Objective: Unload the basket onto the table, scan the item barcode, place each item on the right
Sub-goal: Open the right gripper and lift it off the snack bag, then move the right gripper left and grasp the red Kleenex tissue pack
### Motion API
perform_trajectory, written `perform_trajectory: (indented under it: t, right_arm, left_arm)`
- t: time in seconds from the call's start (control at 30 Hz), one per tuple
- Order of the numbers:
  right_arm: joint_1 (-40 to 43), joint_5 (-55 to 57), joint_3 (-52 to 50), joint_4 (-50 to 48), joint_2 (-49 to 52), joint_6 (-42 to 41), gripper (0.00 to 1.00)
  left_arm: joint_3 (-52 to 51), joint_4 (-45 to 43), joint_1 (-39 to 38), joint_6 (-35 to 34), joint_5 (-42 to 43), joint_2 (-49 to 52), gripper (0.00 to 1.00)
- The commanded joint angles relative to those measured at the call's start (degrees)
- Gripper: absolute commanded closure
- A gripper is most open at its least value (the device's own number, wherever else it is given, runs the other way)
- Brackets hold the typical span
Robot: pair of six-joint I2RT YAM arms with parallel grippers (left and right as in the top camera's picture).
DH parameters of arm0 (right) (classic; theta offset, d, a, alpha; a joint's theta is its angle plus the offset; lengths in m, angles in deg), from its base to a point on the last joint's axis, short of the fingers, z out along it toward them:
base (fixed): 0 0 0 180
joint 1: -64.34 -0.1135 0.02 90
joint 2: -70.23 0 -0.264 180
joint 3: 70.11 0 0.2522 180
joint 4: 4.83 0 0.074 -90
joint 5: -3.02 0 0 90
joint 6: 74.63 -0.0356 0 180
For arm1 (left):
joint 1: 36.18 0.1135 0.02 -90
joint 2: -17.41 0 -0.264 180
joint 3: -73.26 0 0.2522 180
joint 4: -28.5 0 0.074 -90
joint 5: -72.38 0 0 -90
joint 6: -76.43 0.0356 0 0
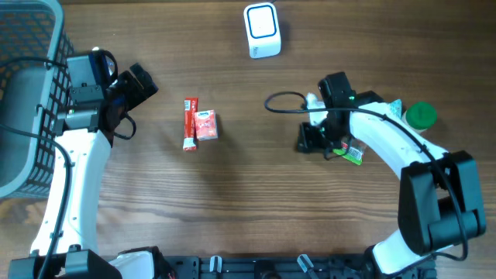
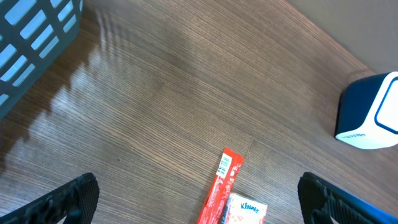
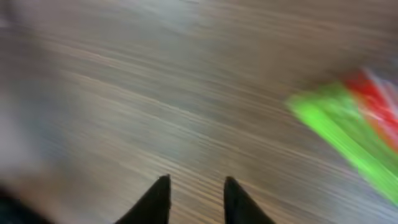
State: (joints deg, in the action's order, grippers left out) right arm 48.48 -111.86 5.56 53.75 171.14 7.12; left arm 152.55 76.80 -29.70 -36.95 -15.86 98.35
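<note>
The left arm (image 1: 74, 167) rises from the lower left of the overhead frame to the upper left, where its wrist bends toward the right. The left gripper (image 1: 143, 84) points right, and its black fingers (image 2: 65, 199) sit in the two bottom corners of the left wrist view, spread wide. The right arm (image 1: 387, 139) curves from the lower right up and left to the centre right. The right gripper (image 1: 308, 139) aims down, its dark fingertips (image 3: 158, 199) slightly parted in a blurred view.
</note>
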Motion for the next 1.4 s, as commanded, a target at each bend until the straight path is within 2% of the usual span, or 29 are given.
perform_trajectory:
  t: [0.0,0.03,0.1,0.33,0.47,0.63,0.8,0.9,1.37]
  right_arm:
    - [-0.81,-15.13,1.31,-4.04,-1.38,-2.03,0.30]
    - [-0.96,-15.13,1.31,-4.92,-1.36,-3.50,0.27]
    - [-1.55,-15.08,1.31,-6.40,-1.36,-3.98,0.29]
    - [-6.88,-14.99,1.51,-13.20,-1.36,-9.92,0.46]
    - [-11.17,-10.60,3.15,-17.62,-1.36,-15.93,0.46]
    - [-16.85,-1.81,4.74,-24.50,-1.36,-18.45,0.47]
    - [-21.38,8.26,4.74,-31.30,-0.02,-18.91,0.48]
    - [-22.84,8.48,4.74,-34.88,2.69,-18.88,0.48]
    - [-23.61,4.22,4.72,-48.04,14.12,-18.93,0.48]
  left_arm:
    - [0.15,-0.17,0.13,0.68,-0.35,-0.26,0.00]
    - [0.15,-0.17,0.13,0.68,-0.35,-0.26,0.00]
    - [0.15,-0.17,0.13,0.68,-0.35,-0.26,0.00]
    - [0.15,-0.20,0.13,0.66,-0.35,-0.26,0.00]
    - [0.15,-0.20,0.13,0.66,-0.35,-0.26,0.00]
    - [0.15,-0.35,0.13,0.48,-0.09,-0.26,0.00]
    - [-0.09,9.01,0.11,0.50,2.19,0.09,0.00]
    - [-1.75,10.05,-0.02,0.50,6.12,1.40,0.00]
    - [-2.56,9.44,-0.24,0.48,6.54,5.44,0.00]
